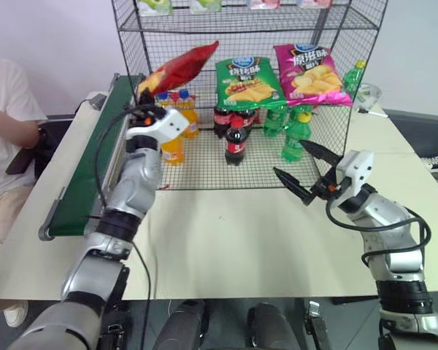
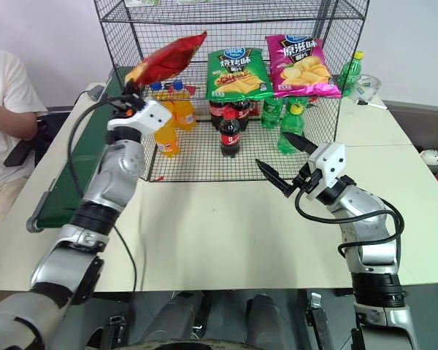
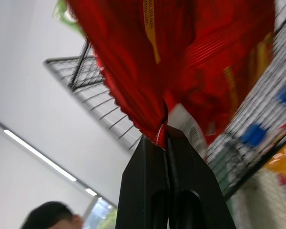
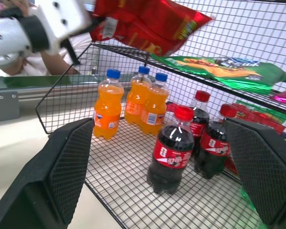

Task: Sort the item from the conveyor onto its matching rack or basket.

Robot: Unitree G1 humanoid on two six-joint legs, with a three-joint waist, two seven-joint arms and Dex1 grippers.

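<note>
Nearest the robot, the right gripper (image 1: pixel 301 169) is held well above the pale table (image 1: pixel 226 240) with its two black fingers spread wide and nothing between them; it is judged to be kept aside so that the shelves are left free for the other arm. Further out, the left gripper (image 1: pixel 144 97) is raised at the left front corner of the rack (image 1: pixel 328 29), its fingers pressed tight on the crimped edge of the red chip bag (image 1: pixel 181 68). The bag is carried by that edge alone, so it slants up and across, level with the sloping chip shelf and not yet resting on it. The space to the left of the green chip bag (image 1: pixel 247 80) and the magenta-pink chip bag (image 1: pixel 310 74) is taken to be its matching place. Below, orange soda bottles (image 1: pixel 174 142) and cola bottles (image 1: pixel 236 138) are stood on the lower grid. The conveyor (image 1: pixel 95 160) is seen running along the table's left edge, with a seated person (image 1: pixel 4 117) beyond it
</note>
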